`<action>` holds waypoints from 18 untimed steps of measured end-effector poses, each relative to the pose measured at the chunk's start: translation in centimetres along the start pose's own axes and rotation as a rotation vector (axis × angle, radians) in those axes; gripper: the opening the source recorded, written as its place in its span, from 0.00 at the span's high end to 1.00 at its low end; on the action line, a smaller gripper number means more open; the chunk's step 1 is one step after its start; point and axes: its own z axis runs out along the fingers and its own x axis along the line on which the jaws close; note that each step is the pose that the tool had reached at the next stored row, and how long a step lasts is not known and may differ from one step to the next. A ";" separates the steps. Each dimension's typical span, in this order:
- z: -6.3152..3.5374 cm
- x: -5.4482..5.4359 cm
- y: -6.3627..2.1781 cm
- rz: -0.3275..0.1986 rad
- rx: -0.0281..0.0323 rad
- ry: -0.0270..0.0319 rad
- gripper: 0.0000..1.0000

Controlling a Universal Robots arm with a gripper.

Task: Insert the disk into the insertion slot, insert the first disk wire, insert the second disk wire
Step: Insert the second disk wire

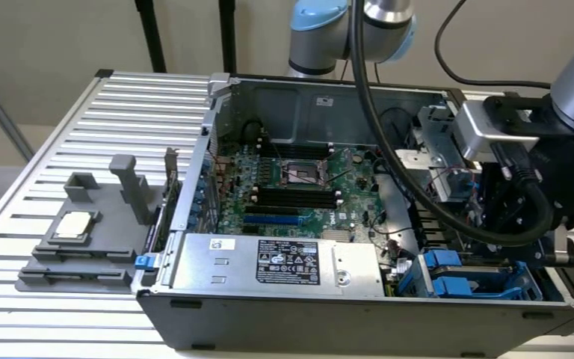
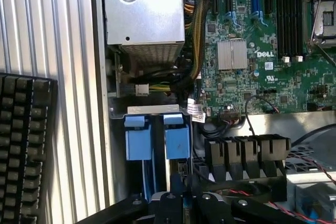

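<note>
The gripper [image 2: 184, 203] is seen in the wrist view as black linkages meeting around a thin blue strip; whether the fingers are apart or pressed together cannot be told. In the exterior view the gripper [image 1: 496, 217] is lowered into the open computer case [image 1: 267, 303] at the exterior view's right, with black cables looped beside it. Directly beneath it lies the insertion slot [image 1: 466, 277], a dark metal bay with bright blue plastic rails and tabs, set at the case's front corner. In the wrist view two blue tabs of the insertion slot [image 2: 157, 140] are shown just beyond the gripper's linkages. Whether the disk is seated in the bay cannot be told.

Beside the slot, a row of black connectors [image 2: 247, 153] is mounted near the green motherboard [image 1: 297, 187]. The silver power supply box [image 1: 277, 262], bearing a black-and-white label, is placed along the front wall towards the exterior view's left. Outside the case, a grey fixture [image 1: 83, 239] holding a small square silver chip [image 1: 75, 224] rests on the ribbed metal table [image 1: 57, 134]. A black keyboard [image 2: 23, 150] is visible on the table in the wrist view.
</note>
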 end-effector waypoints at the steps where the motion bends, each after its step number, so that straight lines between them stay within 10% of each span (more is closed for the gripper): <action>1: 0.15 0.0 0.04 0.000 0.0011 -0.0025 0.84; 10: 0.82 0.1 0.10 -0.003 0.0163 -0.0352 0.84; 18: 0.97 0.3 0.09 -0.007 0.0161 -0.0381 0.84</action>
